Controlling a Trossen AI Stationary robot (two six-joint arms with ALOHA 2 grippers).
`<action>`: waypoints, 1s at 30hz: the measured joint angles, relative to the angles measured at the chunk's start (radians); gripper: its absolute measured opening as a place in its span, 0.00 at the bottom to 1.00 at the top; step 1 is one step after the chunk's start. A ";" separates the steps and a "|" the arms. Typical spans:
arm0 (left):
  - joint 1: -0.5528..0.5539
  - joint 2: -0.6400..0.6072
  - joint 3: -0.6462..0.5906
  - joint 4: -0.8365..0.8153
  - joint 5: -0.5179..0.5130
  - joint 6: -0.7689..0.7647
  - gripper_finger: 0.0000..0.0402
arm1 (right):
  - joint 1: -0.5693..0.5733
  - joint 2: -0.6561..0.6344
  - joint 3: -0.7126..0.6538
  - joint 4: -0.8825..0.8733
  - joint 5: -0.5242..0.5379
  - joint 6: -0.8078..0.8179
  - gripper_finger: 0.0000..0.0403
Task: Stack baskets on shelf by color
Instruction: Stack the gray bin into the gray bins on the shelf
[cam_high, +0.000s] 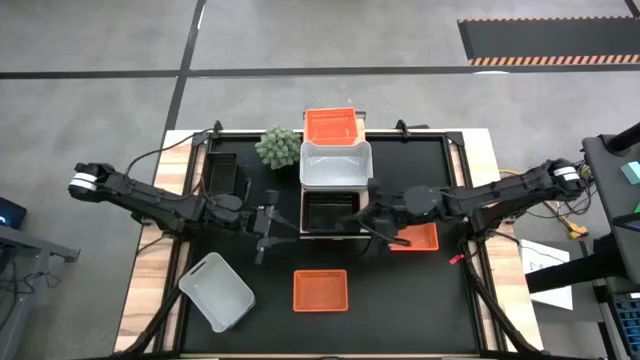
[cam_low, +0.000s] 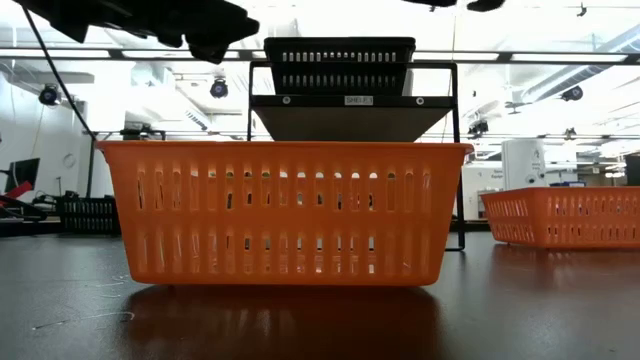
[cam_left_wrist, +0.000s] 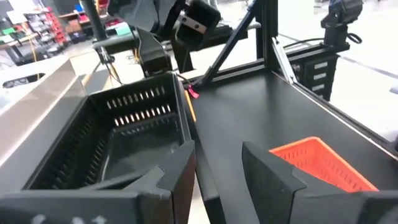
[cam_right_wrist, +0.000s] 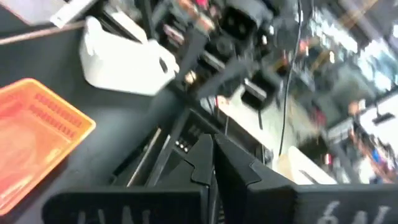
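Note:
The shelf (cam_low: 345, 122) runs from the table's far edge toward its middle. It carries a red-orange basket (cam_high: 330, 125) at the far end, a white basket (cam_high: 335, 165) in the middle and a black basket (cam_high: 333, 210) at the near end. My left gripper (cam_high: 268, 226) is open, level with the black basket (cam_left_wrist: 124, 137) on its left side. My right gripper (cam_high: 376, 217) is shut and hovers just right of the shelf's near end. Its wrist view, where the fingers (cam_right_wrist: 212, 158) meet, looks past the shelf legs toward the left arm. My left gripper (cam_left_wrist: 217, 171) stands open beside the black basket's left wall, coming level from the table's left. One finger (cam_left_wrist: 177, 174) lies close to the wall's corner (cam_left_wrist: 186, 149); whether it touches I cannot tell. My right gripper touches nothing that shows.
Loose on the table are a black basket (cam_high: 220, 170) at the left, a white basket (cam_high: 215, 290) near left, a red-orange basket (cam_high: 320, 290) at the near middle and another red-orange basket (cam_high: 418, 238) under the right arm. A spiky green plant (cam_high: 278, 147) stands left of the shelf.

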 joint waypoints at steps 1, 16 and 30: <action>0.001 0.009 0.000 0.017 -0.006 0.003 0.29 | -0.011 -0.015 -0.024 0.032 -0.031 -0.011 0.02; 0.005 0.082 0.002 0.100 -0.037 -0.027 0.29 | -0.066 -0.120 -0.100 0.082 -0.073 0.037 0.02; 0.006 0.071 0.002 0.092 -0.113 -0.131 0.29 | -0.066 -0.127 -0.100 0.051 -0.065 0.128 0.03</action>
